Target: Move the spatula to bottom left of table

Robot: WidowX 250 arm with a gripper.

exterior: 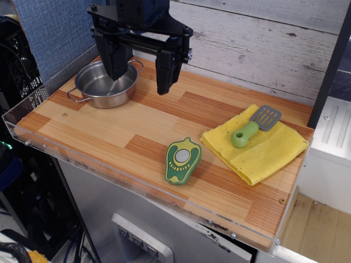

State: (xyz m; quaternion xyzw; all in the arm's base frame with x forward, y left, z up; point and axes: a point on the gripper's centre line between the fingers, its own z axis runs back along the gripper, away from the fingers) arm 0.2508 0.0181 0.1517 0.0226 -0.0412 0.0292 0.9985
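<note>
We see our gripper [141, 68] hanging over the back left part of the table [104, 129], its two black fingers [166, 71] spread wide with nothing between them, which suits a claw that has not yet gone for anything. Just below and to its left sits a steel pot [106, 84], empty as far as we can tell, and one finger overlaps its rim in this view, though we judge it to be above the pot, not in it. Moving outward across the planks, a flat green-and-yellow pepper toy [183, 160] lies near the front middle, well apart from the claw. Further right a yellow cloth [263, 153] is spread near the right end, and on it rests the spatula [253, 126], its grey slotted head pointing back and right, its chunky green handle pointing forward and left. That handle offers the thicker grip, so we judge it the likelier place to pinch. The soft cloth beneath could snag or lift with it. The front left corner, its destination, lies far across the table from it.
</note>
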